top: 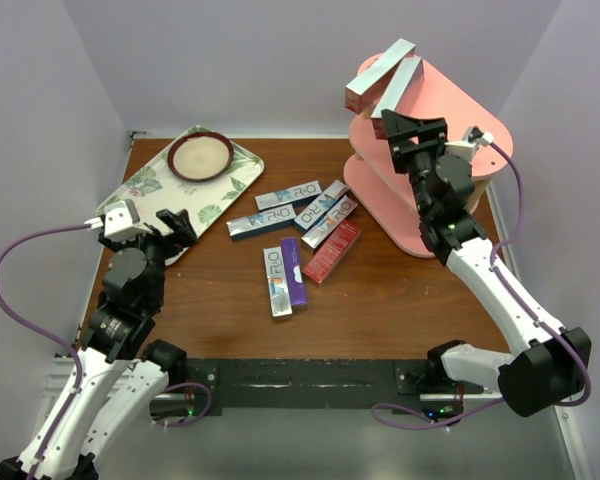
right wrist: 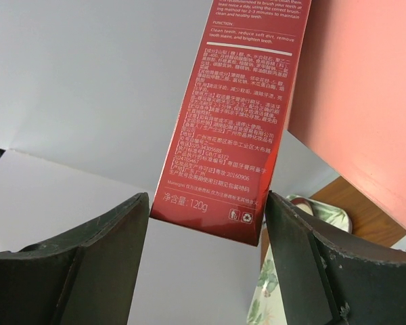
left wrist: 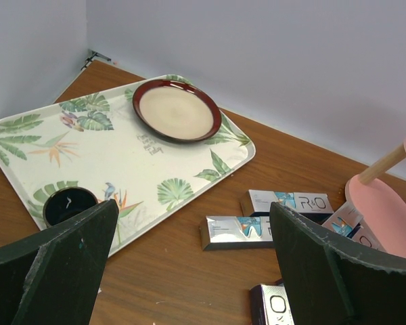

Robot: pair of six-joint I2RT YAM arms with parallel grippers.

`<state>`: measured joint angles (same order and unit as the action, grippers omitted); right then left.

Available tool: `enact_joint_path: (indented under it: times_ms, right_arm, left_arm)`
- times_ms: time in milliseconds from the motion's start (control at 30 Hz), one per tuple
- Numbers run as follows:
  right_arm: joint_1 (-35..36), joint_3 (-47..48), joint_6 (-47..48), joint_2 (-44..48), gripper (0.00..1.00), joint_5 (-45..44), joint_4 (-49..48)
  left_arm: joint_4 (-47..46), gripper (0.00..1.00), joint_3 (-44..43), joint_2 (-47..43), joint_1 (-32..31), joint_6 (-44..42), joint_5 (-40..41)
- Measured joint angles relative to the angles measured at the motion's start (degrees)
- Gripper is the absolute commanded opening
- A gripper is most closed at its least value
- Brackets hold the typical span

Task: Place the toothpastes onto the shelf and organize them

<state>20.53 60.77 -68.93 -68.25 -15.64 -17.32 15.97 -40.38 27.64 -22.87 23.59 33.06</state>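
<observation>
Right tool (right wrist: 206, 230): pinching the end of the red toothpaste (right wrist: 233, 115), held up at the top tier.
Shelf (top: 468, 115): one silver-topped box lies tilted on top. I'd set the red one flat and parallel beside it before letting go.
Risk: knocking that box off the edge.
Left tool (left wrist: 193, 230): spread, empty, over the tray (left wrist: 27, 135).
Surface (top: 400, 300): loose toothpastes (top: 302, 240) lie mid-way.

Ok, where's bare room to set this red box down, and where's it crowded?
Top tier of the shelf: bare pink from the silver-topped box at its far-left end across to the right end. Table: bare wood between the loose boxes and the arm bases. Crowded: mid-table, and where the right hand holds the red box beside the silver-topped one.
</observation>
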Motion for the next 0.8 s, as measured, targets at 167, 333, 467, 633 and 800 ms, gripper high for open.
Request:
enact_joint_path:
  times_ms: [167,333,467,633,800]
  right_arm:
    - [-0.07,-0.33,-1.09,0.26,0.79,0.15,-0.63]
    - [-0.07,-0.39,-1.77,0.7,0.82,0.39,-0.68]
    - [-0.07,-0.57,-2.03,1.07,0.82,0.44,-0.48]
    - [-0.07,-1.79,-2.05,2.51,0.83,0.46,-0.35]
    - [-0.09,-3.19,-2.25,4.2,0.84,0.22,-0.52]
  left_arm:
    - [0.0,1.0,0.0,0.04,0.0,0.0,-0.33]
    - [0.0,1.0,0.0,0.13,0.35,0.0,-0.72]
    - [0.0,1.0,0.02,0.15,0.39,0.0,-1.01]
    - [0.0,1.0,0.02,0.15,0.5,0.0,-1.31]
    - [0.0,1.0,0.02,0.15,0.7,0.0,-1.38]
